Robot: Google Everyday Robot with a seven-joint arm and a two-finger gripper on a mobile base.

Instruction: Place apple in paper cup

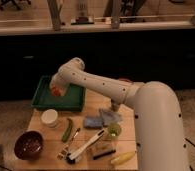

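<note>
While the apple (55, 91) hangs in our claw (56, 89), which is closed around it above the green tray (71, 102), we judge a missed drop the main risk. The paper cup (50, 118) stands on the desk (95, 106) just in front of the tray, so an off-centre release could clip its rim, tip it or send the fruit rolling. Being round, the apple has no long axis to align, and we cannot tell where its stem points.
</note>
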